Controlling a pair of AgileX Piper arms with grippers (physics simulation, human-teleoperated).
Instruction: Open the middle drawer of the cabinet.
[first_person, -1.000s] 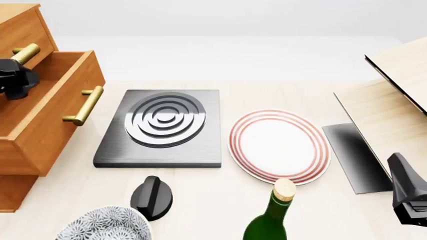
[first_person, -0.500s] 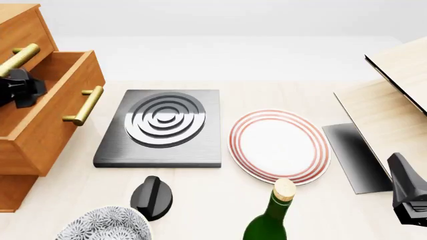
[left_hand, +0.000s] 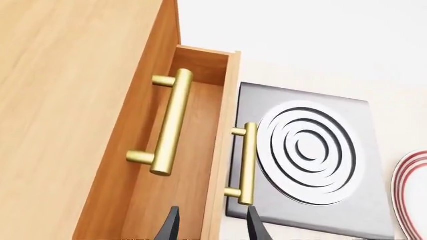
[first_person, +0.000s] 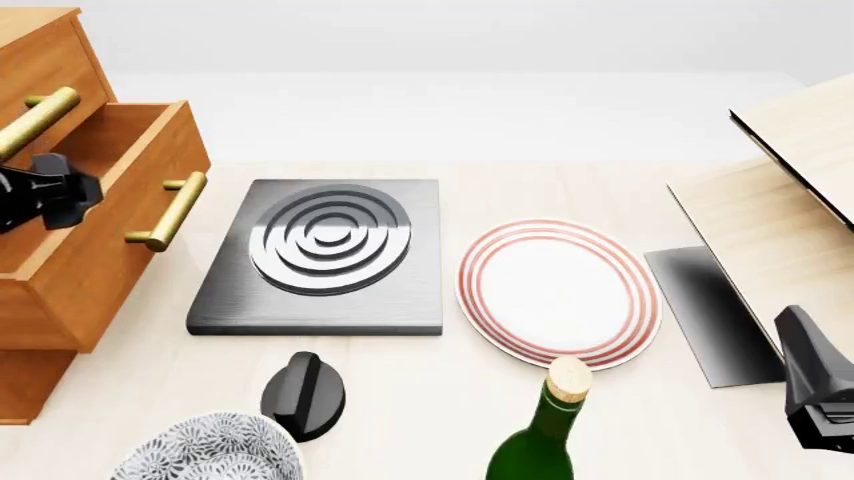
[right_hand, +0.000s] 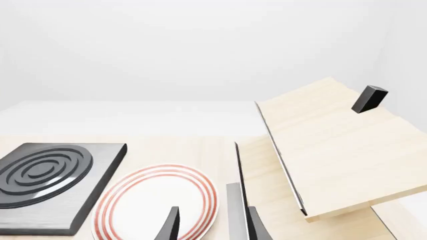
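The orange-brown cabinet (first_person: 40, 60) stands at the table's far left. Its middle drawer (first_person: 114, 240) is pulled out toward the table's centre, and its brass bar handle (first_person: 170, 210) is free. Above it, the top drawer's handle (first_person: 40, 115) sits against a closed front. My left gripper (first_person: 74, 192) hovers over the open drawer's inside, open and holding nothing. In the left wrist view its fingertips (left_hand: 171, 225) straddle the drawer's front panel (left_hand: 223, 100), with the handle (left_hand: 247, 162) just beyond. My right gripper (first_person: 814, 390) rests open at the near right, away from the cabinet.
A dark hob plate (first_person: 320, 255) lies beside the drawer, and a red-rimmed plate (first_person: 558, 290) lies to its right. A black knob (first_person: 303, 395), a patterned bowl (first_person: 207, 450) and a green bottle (first_person: 547, 430) stand near the front edge. A pale wooden box (first_person: 787, 200) occupies the right.
My left gripper has slid right and downward in the front view, from beside the top handle to over the open drawer. The drawer and the right arm have not moved.
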